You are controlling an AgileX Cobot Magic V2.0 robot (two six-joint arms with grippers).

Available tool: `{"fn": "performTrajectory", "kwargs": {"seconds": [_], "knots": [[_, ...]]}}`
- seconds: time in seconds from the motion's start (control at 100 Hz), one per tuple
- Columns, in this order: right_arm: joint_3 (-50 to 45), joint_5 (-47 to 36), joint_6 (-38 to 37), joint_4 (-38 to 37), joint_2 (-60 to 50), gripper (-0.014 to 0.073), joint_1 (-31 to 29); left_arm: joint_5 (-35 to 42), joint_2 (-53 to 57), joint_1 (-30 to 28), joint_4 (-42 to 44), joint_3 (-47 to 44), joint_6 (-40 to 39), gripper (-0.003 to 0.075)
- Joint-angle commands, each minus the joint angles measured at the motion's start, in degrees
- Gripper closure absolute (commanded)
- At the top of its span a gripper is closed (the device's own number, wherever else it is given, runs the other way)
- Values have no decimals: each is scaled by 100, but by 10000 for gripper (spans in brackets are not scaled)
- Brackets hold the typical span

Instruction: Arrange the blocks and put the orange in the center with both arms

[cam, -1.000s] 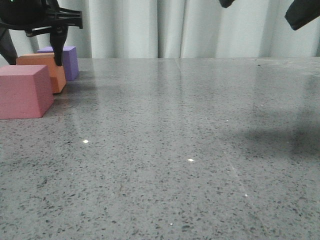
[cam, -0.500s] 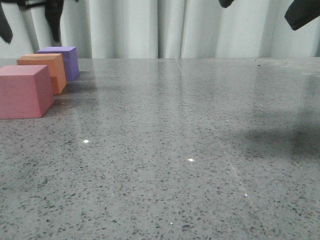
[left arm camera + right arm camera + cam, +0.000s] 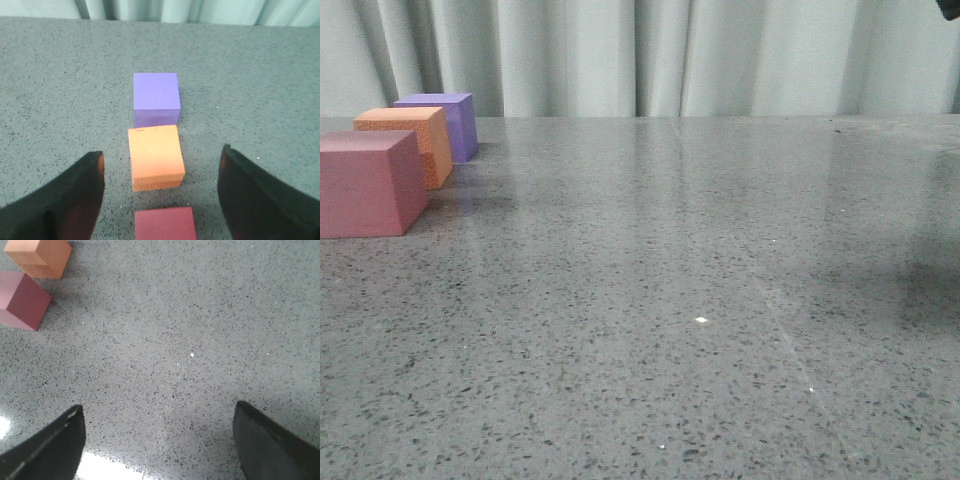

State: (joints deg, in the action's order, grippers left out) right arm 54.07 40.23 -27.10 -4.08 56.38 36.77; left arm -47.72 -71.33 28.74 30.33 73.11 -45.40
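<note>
A grey speckled table (image 3: 700, 300) fills most of the front view — a stone-like surface flecked with dark and pale grains, glossy enough to carry soft vertical reflections near its far edge. A few tiny bright glints sit on it, and a thin pale line runs diagonally across the nearer right part. A broad dim shadow lies toward the right edge. Behind the table hangs a pale grey-green curtain (image 3: 670, 55) in long vertical folds — it spans the whole width of the backdrop. A strip of the same curtain (image 3: 165, 9) also shows beyond the table's far edge in the left wrist view.
</note>
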Motion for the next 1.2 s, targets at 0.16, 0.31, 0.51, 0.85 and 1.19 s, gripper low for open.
{"fn": "performTrajectory", "kwargs": {"seconds": [0.16,0.31,0.51,0.85,1.19], "knots": [[-726,-1123,40,-387,-835,-8,-12,924,1227,54,479,-1087,-80,442],[-1175,-1483,40,-471,-1309,-6,-12,1261,1848,54,546,-1836,-60,578],[-1641,-1604,40,-770,-1814,201,-12,1763,2588,54,609,-2704,-60,738],[-2139,-2014,40,-911,-2460,715,-12,2120,3551,54,526,-3679,-60,739],[-2493,-2309,40,-858,-2616,715,-12,2277,4127,54,528,-4122,-60,739]]}}
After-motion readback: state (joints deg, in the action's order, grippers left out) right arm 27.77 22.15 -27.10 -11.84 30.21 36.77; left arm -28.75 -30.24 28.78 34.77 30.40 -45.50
